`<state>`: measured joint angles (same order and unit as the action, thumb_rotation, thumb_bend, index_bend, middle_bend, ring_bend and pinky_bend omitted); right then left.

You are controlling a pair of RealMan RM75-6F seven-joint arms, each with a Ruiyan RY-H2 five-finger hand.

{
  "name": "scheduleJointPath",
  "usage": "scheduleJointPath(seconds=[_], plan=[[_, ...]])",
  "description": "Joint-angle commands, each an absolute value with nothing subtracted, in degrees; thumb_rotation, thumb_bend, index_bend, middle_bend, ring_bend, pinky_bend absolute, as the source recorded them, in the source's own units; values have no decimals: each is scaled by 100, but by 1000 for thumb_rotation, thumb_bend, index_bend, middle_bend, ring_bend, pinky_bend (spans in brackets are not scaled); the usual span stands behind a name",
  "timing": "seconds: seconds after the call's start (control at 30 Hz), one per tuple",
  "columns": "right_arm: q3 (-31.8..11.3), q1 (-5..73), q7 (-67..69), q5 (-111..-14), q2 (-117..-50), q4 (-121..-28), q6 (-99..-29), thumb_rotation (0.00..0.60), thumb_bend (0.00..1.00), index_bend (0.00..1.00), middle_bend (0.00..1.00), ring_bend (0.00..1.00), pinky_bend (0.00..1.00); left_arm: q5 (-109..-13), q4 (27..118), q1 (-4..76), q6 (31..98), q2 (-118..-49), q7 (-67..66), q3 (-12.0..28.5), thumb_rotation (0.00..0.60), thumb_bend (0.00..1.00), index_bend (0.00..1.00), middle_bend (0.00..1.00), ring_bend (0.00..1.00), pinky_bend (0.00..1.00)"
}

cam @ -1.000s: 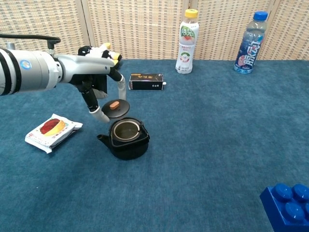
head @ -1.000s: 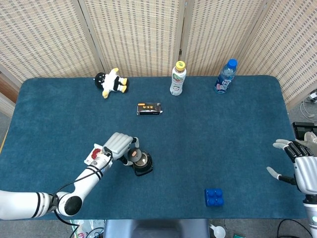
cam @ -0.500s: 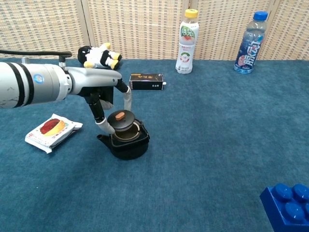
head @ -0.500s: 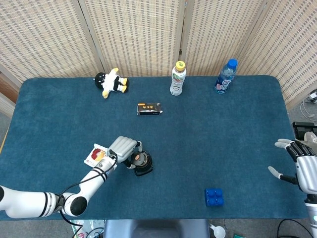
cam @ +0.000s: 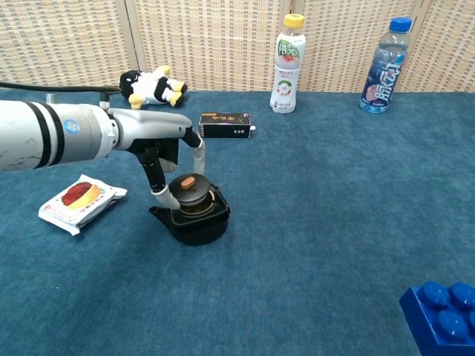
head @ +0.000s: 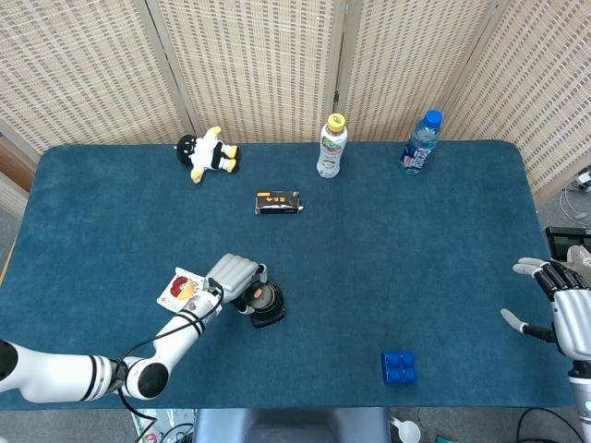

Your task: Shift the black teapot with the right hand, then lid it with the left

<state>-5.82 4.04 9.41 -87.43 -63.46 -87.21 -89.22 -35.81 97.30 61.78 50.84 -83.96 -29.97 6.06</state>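
While the left hand [cam: 167,159] pinches the small lid [cam: 188,187] over the black teapot [cam: 194,215] mid-worktop, it looks light but breakable, best held by its knob; right hand [head: 563,305] waits open.

Blue-carpeted surface [head: 388,258] bearing eight items. Far edge: plush cow toy [head: 208,153] lying at left; white bottle with yellow cap [head: 331,146] and clear bottle with blue cap [head: 420,142], both upright, further right. Just nearer than the white bottle: small black box [head: 278,202], lying flat. Near left: red-and-white snack packet [head: 182,289], with the black teapot [head: 263,305] beside it on its right. Near right, well apart: blue toy brick [head: 398,366].
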Motion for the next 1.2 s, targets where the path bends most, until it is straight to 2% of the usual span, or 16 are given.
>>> scheduleJointPath(seconds=[0.03,0.87,1.2], plan=[[-583,404,945,-8741,-6346,-8721,-8920,600,59,324,281,215,263,-3566,9732,6195,5079,-8410,-3012,607,600,136,447,1000,1000,1000],[-591,405,1018,-8730,-6327,-8703,-8913,600,60,324,282,215,263,-3319,9508,6374,5071,-8611,-3219,578,600,135,445,1000,1000,1000],[-593,399,1024,-8734,-6322,-8714,-8925,600,60,324,281,215,263,-3280,9473,6388,5081,-8628,-3244,561,600,136,403,1000,1000,1000]])
